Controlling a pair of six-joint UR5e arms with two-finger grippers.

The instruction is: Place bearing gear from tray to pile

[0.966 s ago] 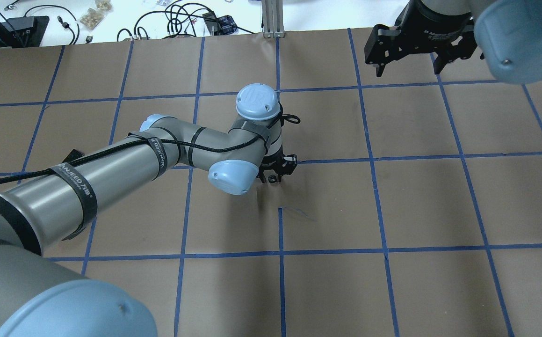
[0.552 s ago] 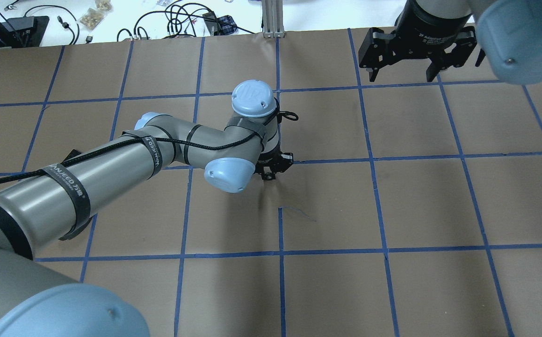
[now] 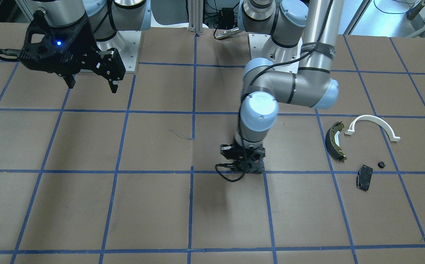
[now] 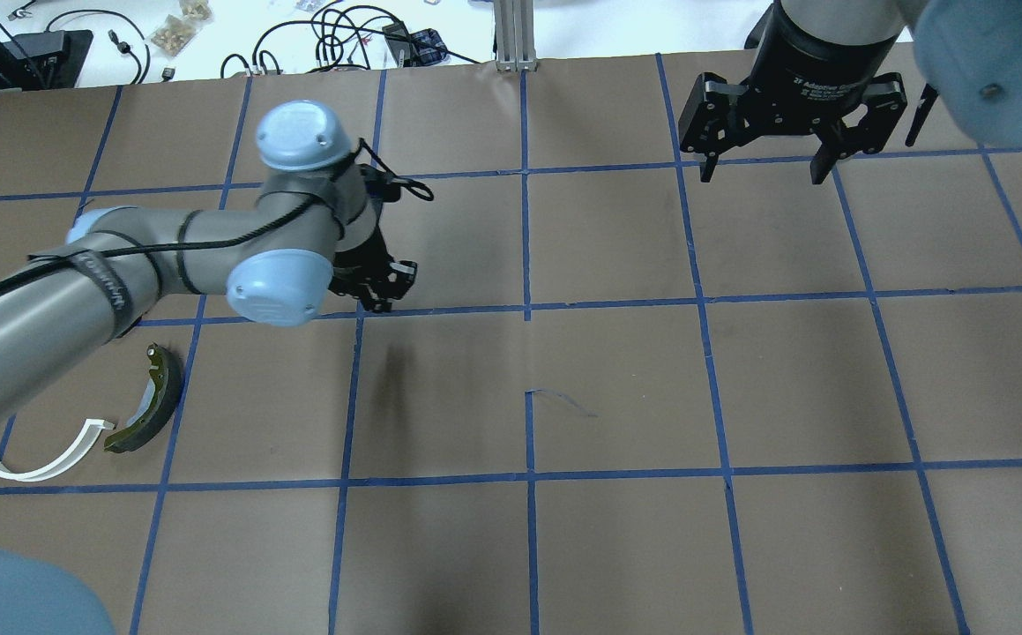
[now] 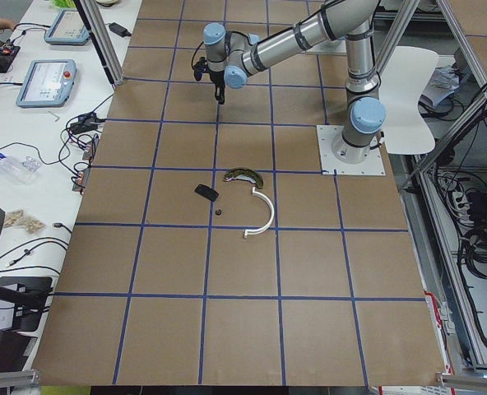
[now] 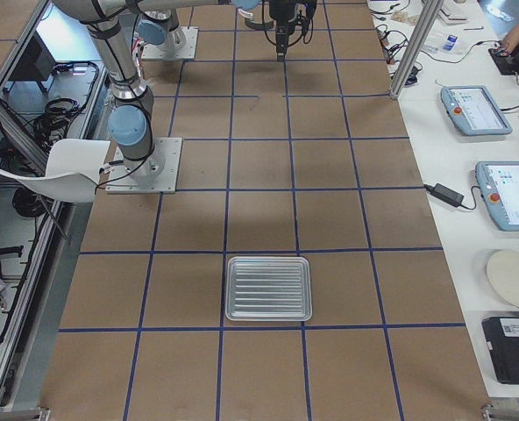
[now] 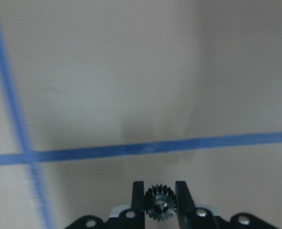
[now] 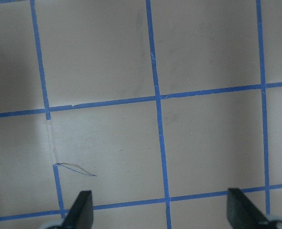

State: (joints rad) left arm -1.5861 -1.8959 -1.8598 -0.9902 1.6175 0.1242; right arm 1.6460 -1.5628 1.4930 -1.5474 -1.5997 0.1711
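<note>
- The left tool (image 7: pixel 160 200) is narrowed onto the bearing gear (image 7: pixel 161 206). One finger (image 7: pixel 138 198) presses on each side of the small toothed wheel.
- In the overhead view this left tool (image 4: pixel 380 298) hangs left of the desk's middle. It sits just above a blue tape line (image 4: pixel 440 310), and its shadow falls on the brown paper nearer the camera.
- The gear is clear of the desk (image 4: pixel 616 388), held up in the tool's grip.
- The pile lies on the robot's left end of the desk, well apart from the gear. It is made up of a dark olive brake shoe (image 3: pixel 335 141), a white half-ring arc (image 3: pixel 373 123) and a flat black pad (image 3: pixel 364 177).
- A small dark round piece (image 3: pixel 381 164) sits just beside the pad.
- In the overhead view the brake shoe and arc lie left of the left tool and nearer the camera.
- The right tool (image 4: pixel 762 168) is spread wide and holds nothing. It hangs over the far right part of the desk in the overhead view.
- Its wrist camera shows only bare paper and tape lines between the fingers (image 8: pixel 81 210).
- The tray (image 6: pixel 228 289), silver and ribbed, rests on the desk's right end, far from both tools.
</note>
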